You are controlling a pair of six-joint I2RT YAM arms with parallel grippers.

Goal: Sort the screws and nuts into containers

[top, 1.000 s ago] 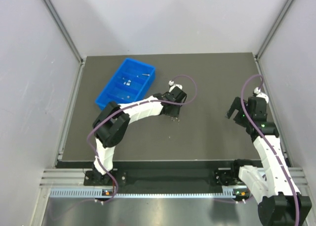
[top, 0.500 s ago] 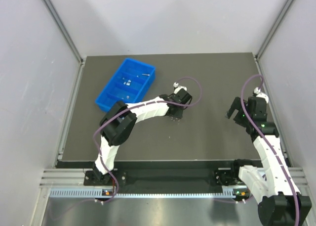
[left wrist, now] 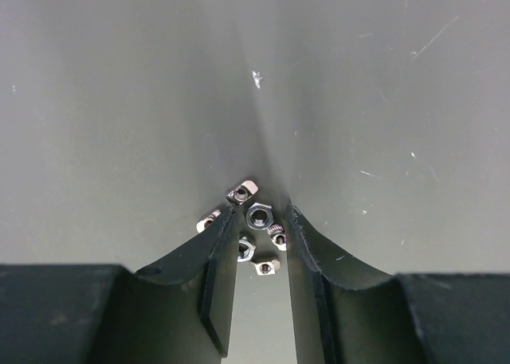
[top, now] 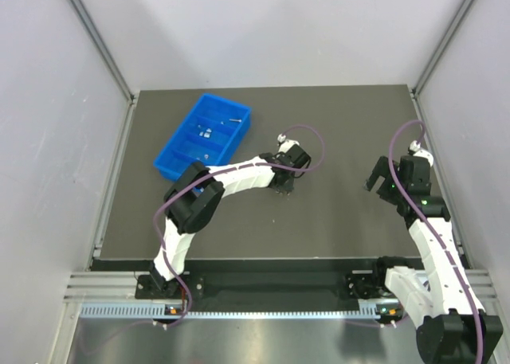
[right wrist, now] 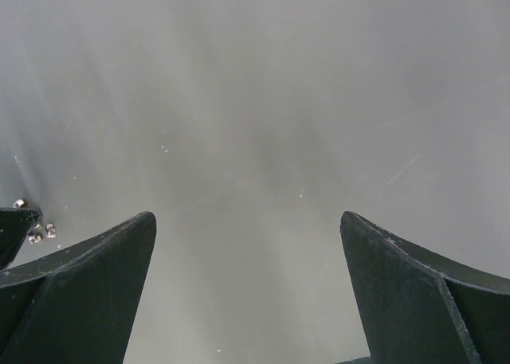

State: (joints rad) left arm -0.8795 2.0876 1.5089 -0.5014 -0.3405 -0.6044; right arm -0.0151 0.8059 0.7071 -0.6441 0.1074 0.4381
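A small heap of silver nuts lies on the dark mat. In the left wrist view a hex nut (left wrist: 259,215) sits between my left gripper's (left wrist: 263,213) tips. A square nut (left wrist: 242,191) lies just beyond, another hex nut (left wrist: 245,247) and a square nut (left wrist: 265,264) lie nearer, and a small ridged nut (left wrist: 276,236) lies by the right finger. The jaws stand narrowly apart around the heap, low on the mat, touching nothing that I can see. The gripper also shows in the top view (top: 280,187). The blue tray (top: 203,135) lies to its far left with a few silver parts inside. My right gripper (top: 381,181) is wide open and empty.
The dark mat (top: 343,125) is fenced by grey walls at left, right and back. In the right wrist view a few silver specks (right wrist: 36,232) show at the far left edge. A purple cable (top: 311,141) loops by the left wrist.
My left gripper has shifted slightly right and nearer, settling over the heap of nuts. The right arm has not moved.
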